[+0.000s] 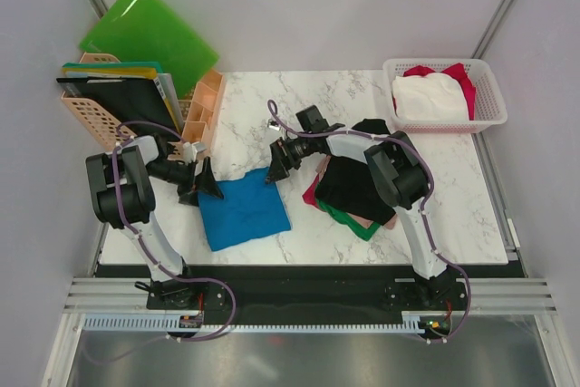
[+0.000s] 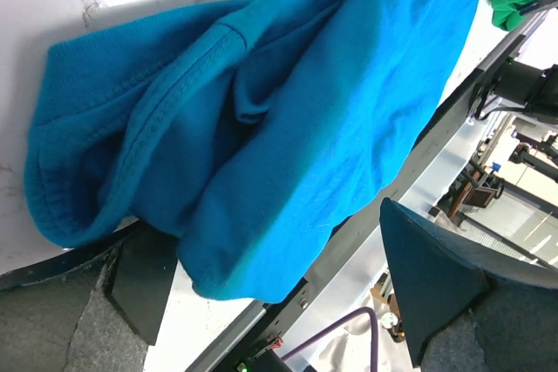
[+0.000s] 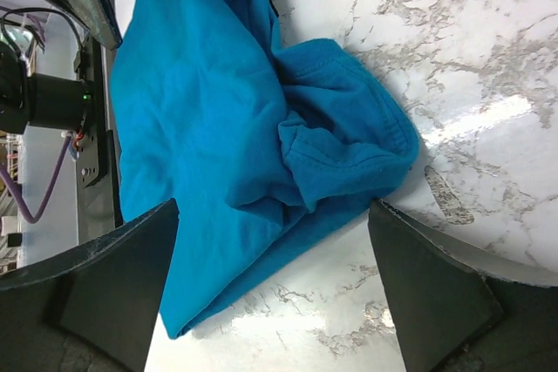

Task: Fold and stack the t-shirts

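A bright blue t-shirt [image 1: 243, 210] lies folded into a rough square on the marble table [image 1: 362, 92], near the front left. My left gripper [image 1: 201, 183] stands open at its upper left corner. In the left wrist view the rumpled blue t-shirt [image 2: 261, 128] fills the frame, and its hem hangs between the spread fingers [image 2: 436, 276] of the left gripper [image 2: 288, 294]. My right gripper [image 1: 276, 165] is open at the shirt's upper right corner. In the right wrist view the right gripper [image 3: 275, 289] hangs over the blue t-shirt's [image 3: 227, 128] bunched edge. A black t-shirt [image 1: 349, 183] tops a pile with green [image 1: 358, 222] and red ones.
A white lattice basket [image 1: 485, 88] at the back right holds white and red cloth. Green plastic folders [image 1: 149, 33] lean at the back left, above a file rack [image 1: 109, 101] and a peach organiser [image 1: 204, 111]. The table's black front rail [image 1: 299, 271] runs by the arm bases.
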You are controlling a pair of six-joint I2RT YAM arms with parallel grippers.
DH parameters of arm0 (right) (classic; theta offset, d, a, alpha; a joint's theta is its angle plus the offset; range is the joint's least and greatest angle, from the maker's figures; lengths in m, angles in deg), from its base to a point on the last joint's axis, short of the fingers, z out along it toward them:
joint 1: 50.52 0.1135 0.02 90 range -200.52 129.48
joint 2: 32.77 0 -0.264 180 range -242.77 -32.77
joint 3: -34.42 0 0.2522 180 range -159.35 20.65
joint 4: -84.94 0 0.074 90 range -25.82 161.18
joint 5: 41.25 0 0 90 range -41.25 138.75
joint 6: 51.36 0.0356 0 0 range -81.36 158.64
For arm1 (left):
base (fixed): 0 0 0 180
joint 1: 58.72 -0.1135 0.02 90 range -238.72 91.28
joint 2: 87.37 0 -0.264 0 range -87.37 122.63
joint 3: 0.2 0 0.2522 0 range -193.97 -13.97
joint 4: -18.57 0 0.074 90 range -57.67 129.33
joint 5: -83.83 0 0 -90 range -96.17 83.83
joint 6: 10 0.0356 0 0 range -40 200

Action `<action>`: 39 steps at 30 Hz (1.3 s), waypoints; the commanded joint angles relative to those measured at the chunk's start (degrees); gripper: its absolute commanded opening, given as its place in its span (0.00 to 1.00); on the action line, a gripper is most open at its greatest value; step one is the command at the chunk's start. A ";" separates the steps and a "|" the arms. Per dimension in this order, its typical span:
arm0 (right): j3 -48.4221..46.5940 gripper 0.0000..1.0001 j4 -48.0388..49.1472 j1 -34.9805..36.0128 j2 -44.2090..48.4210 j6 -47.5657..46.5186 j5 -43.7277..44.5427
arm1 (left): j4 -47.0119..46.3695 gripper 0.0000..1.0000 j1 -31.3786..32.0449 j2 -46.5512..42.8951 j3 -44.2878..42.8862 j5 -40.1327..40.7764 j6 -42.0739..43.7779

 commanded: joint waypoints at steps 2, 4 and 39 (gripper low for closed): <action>3.03 0.98 -2.11 0.03 0.61 -0.83 -1.21 | 0.24 1.00 0.37 -0.14 -0.49 -0.71 -0.27; 3.20 0.98 -3.34 0.47 0.70 -1.53 -2.35 | 0.42 1.00 0.81 0.12 -0.22 -0.71 -0.45; 0.66 0.00 -12.66 7.07 3.68 -6.89 -2.35 | 0.42 0.02 8.28 -5.66 0.56 -1.50 3.68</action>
